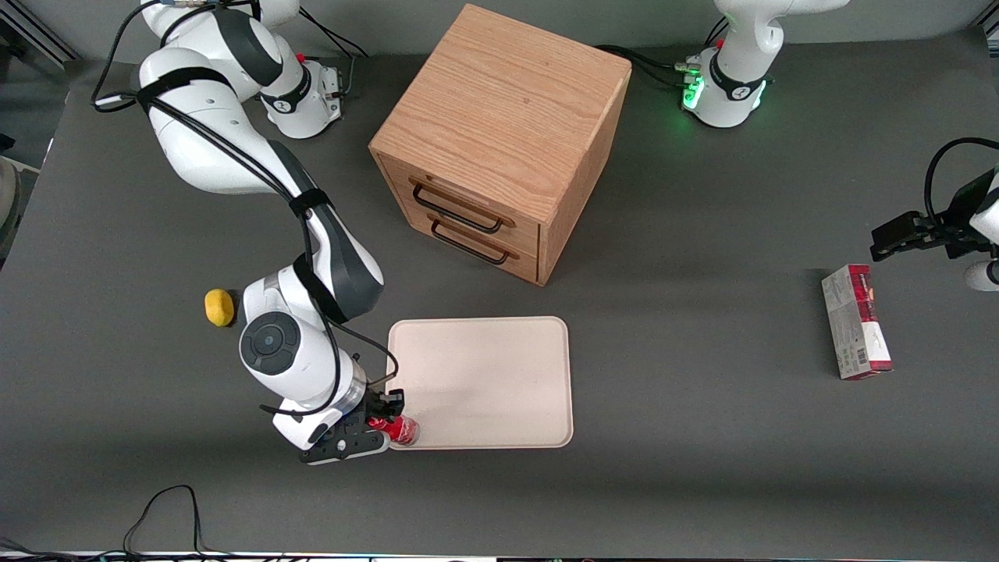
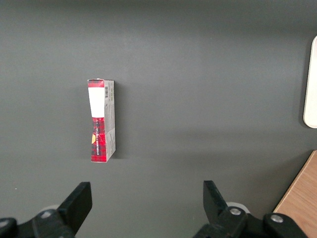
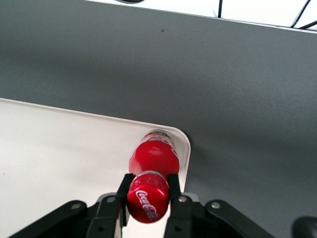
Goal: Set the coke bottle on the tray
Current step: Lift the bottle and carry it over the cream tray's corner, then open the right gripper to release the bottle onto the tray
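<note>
The coke bottle (image 1: 401, 428) is small and red with a red cap. It stands at the tray's corner nearest the front camera, toward the working arm's end. In the right wrist view the coke bottle (image 3: 153, 163) stands upright just inside the rounded corner of the tray (image 3: 59, 148). The gripper (image 1: 384, 422) is shut on the bottle, one finger on each side of the cap (image 3: 147, 202). The cream-white tray (image 1: 488, 367) lies flat on the dark table in front of the wooden drawer cabinet.
A wooden two-drawer cabinet (image 1: 499, 140) stands farther from the front camera than the tray. A yellow lump (image 1: 219, 307) lies beside the working arm. A red-and-grey carton (image 1: 856, 321) lies toward the parked arm's end, also in the left wrist view (image 2: 101, 120).
</note>
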